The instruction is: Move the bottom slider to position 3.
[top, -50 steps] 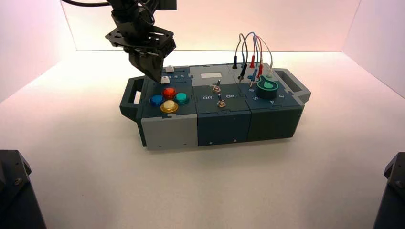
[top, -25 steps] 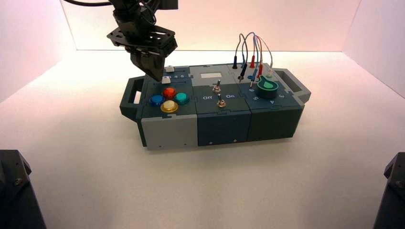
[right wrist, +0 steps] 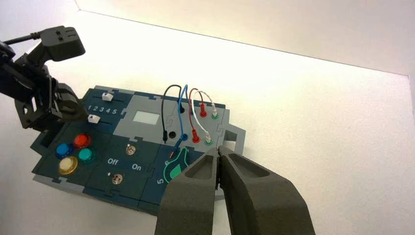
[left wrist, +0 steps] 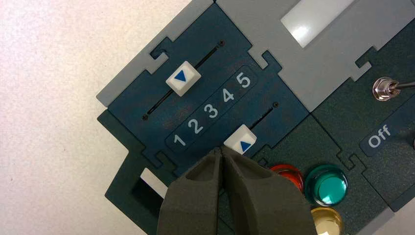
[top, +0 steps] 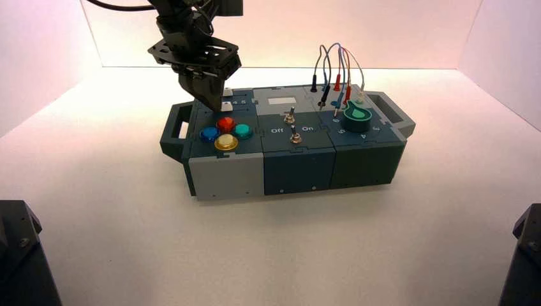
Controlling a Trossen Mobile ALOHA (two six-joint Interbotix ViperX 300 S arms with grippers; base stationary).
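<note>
Left wrist view and high view, read from the box's near edge to its far edge. Nearest, at the near-left corner, stand four round buttons: yellow (top: 226, 142), blue (top: 210, 134), green (top: 242, 131) and red (top: 226, 124). To their right, midway along the box, stand two toggle switches (left wrist: 384, 88); toward the right edge is one green dial (top: 357, 116).

Beyond the buttons, by the left edge, is my left gripper (left wrist: 219, 151), its fingers pressed together with nothing between them. The tips lie at the side of the bottom slider (left wrist: 240, 139) that faces the low end of the scale; whether they touch it I cannot tell. This slider, the lower of two, sits square to position 3 (left wrist: 211, 111), middle of five numerals.

Step in hand: I judge this to be the end of the push along the slot. The next move calls for no further travel toward 4, a brief check of alignment, then a lift straight away from the cap; any sideways drag could carry it past the mark.

Farther, by the far-left corner, is the upper slider (left wrist: 183, 78), also level with the middle numeral. Toward the far-right corner rise four wires (right wrist: 190, 105): black, blue, red and white. My right gripper (right wrist: 218, 151) waits idle away from the box, out of the high view, its fingers closed together.
</note>
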